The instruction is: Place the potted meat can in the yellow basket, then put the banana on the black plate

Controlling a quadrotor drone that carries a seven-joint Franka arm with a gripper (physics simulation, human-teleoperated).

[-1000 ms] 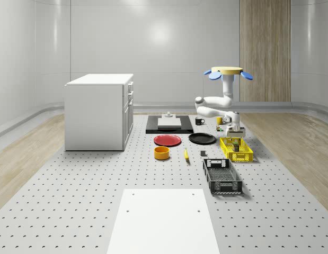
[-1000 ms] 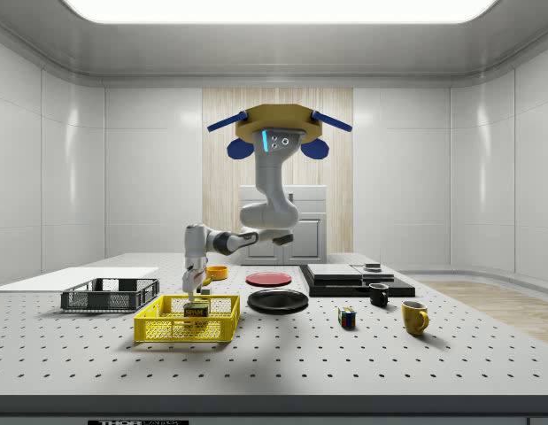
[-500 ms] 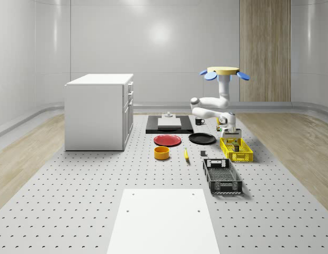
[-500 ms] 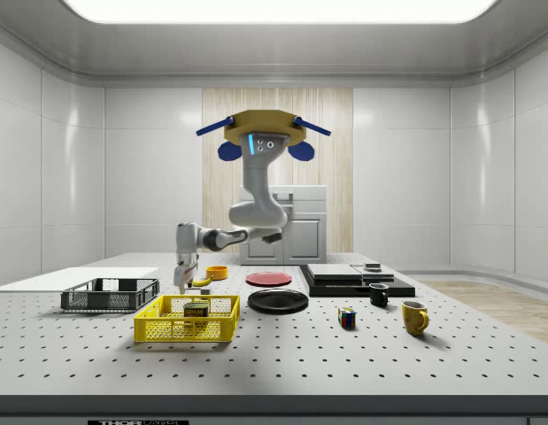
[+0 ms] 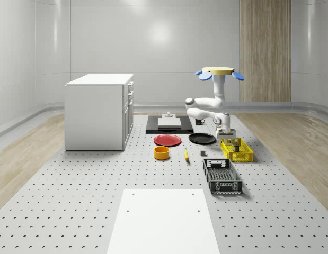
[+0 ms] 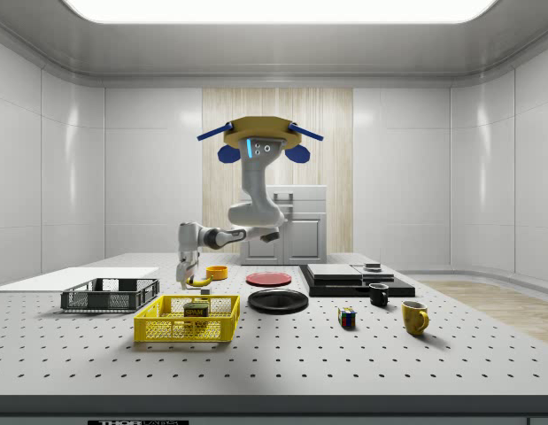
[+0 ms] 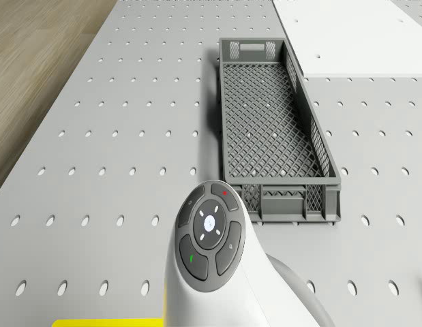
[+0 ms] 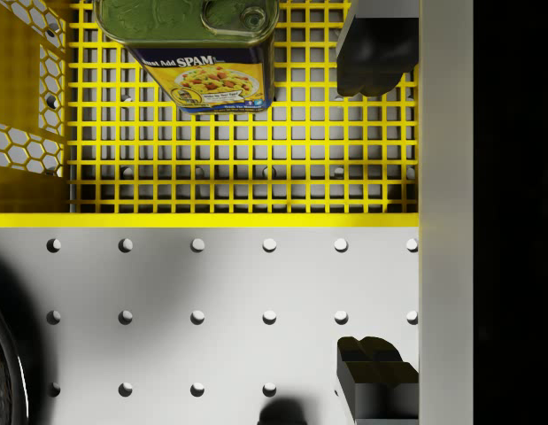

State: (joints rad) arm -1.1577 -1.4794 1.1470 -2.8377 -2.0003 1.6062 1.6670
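hand open, empty, over basket rim, beside basketed can

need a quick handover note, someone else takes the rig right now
Gripper: open and empty, above the rim of the yellow basket. The drone hovers above the table between basket and black plate.
Can: lies inside the basket, let go. Step one done.
Banana: on the table between the orange bowl and the grey crate, untouched.
Left: fetch the banana and set it on the black plate, which is bare.
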